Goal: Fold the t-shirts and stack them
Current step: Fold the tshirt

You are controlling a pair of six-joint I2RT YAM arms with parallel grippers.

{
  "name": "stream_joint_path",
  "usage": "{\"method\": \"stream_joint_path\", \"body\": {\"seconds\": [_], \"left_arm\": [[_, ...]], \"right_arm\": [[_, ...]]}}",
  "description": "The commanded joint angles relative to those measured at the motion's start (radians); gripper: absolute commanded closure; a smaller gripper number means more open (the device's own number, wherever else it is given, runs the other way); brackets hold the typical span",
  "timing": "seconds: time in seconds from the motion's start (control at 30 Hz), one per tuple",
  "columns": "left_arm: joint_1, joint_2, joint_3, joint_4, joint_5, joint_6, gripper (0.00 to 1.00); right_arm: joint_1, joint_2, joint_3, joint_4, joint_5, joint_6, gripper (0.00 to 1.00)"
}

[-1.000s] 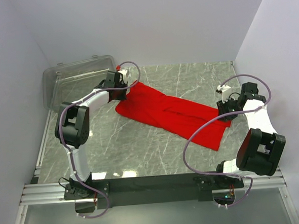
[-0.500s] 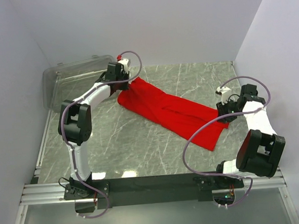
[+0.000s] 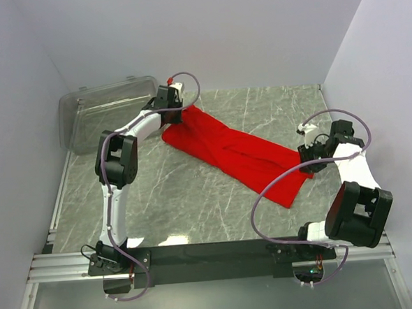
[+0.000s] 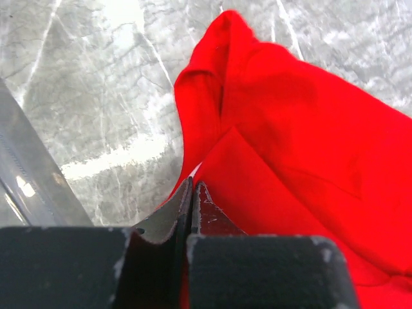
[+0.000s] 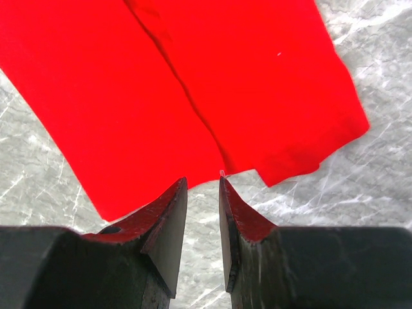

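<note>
Locate the plain bright red short-sleeved t-shirt of soft cloth point(image 3: 234, 153) on the grey marbled tabletop point(image 3: 181, 198), stretched as a long diagonal band from far left to near right. Note the lengthwise crease down the middle, the straight hemmed edge at the near-right end, and the bunched, raised folds at the far-left end, near the clear plastic bin point(image 3: 99, 122). Observe one uniform, plain colour across the whole cloth. At the far-left end, find the left gripper point(image 4: 193, 185) with jaws pressed fully together, pinching the raised edge of the cloth. At the near-right end, find the right gripper point(image 5: 203, 180) with jaws parted by a narrow gap, with marble visible through it and the tips right at the hem. No cloth is caught there.
</note>
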Motion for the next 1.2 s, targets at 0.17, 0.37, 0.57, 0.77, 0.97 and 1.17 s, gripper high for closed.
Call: {"method": "stream_joint_path", "body": {"seconds": [0.17, 0.37, 0.57, 0.77, 0.97, 1.17], "left_arm": [[0.005, -0.072, -0.040, 0.022, -0.048, -0.019, 0.78], [0.007, -0.192, -0.109, 0.062, -0.038, -0.032, 0.52], [0.005, -0.301, -0.121, 0.077, -0.040, -0.050, 0.44], [0.020, -0.437, -0.239, 0.126, -0.028, -0.110, 0.31], [0.143, -0.589, -0.481, 0.235, 0.165, -0.337, 0.26], [0.143, -0.714, -0.670, 0.249, 0.207, -0.361, 0.27]], "right_arm": [[-0.007, -0.068, -0.012, 0.023, 0.000, -0.006, 0.66], [-0.007, -0.073, 0.017, 0.039, -0.009, 0.030, 0.65], [-0.005, 0.010, 0.089, 0.042, 0.012, 0.058, 0.62], [-0.005, 0.116, 0.165, 0.028, 0.050, 0.055, 0.58], [-0.005, 0.264, 0.249, 0.036, 0.133, 0.034, 0.54], [0.001, 0.426, 0.410, 0.014, 0.169, 0.021, 0.51]]}}
